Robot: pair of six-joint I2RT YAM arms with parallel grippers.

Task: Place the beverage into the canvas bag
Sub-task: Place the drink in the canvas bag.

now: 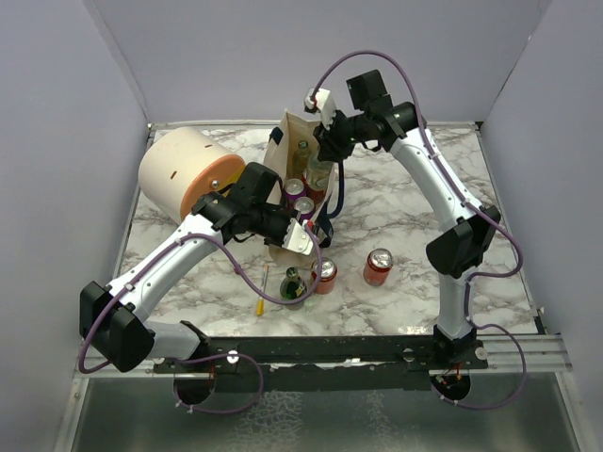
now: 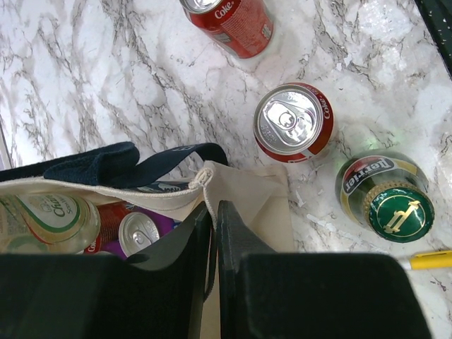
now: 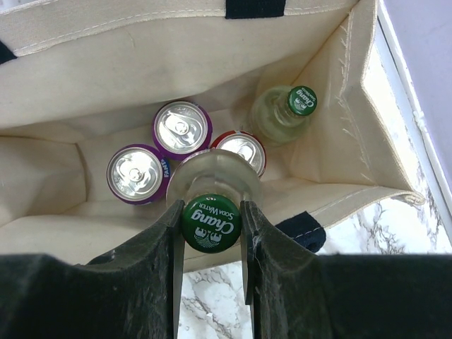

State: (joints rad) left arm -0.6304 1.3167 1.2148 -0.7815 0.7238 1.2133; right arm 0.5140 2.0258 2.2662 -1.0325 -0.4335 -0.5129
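The bottle (image 3: 214, 198) has a green Chang cap and clear glass. It hangs upright at the mouth of the bag (image 3: 176, 78), and my right claw (image 3: 211, 212) is clenched on its neck, one finger on each side just under the cap. It sits close to one long wall of the bag, above the things already inside. I cannot tell how far down it reaches.

On the bag's floor stand two purple cans (image 3: 182, 129), side by side and touching, with a red can (image 3: 240, 152) just beside them, partly hidden under my bottle. A second bottle (image 3: 286, 113) of the same kind stands in the far corner.

My left claw (image 2: 214, 208) is nearly closed, its fingers pinching the bag's cream rim beside a navy handle (image 2: 106, 166), and a strip of canvas shows between them.

Out on the counter (image 1: 415, 188), near the bag's foot, an upright Coke can (image 2: 293, 121) stands just beside a green bottle (image 2: 388, 205) with a gold-rimmed cap. Another Coke can (image 2: 233, 25) stands further off, apart from both. A yellow stick (image 2: 431, 260) lies by the green bottle; what it is I cannot tell. A cream-and-orange drum (image 1: 184, 174) lies on its side, left of the bag.
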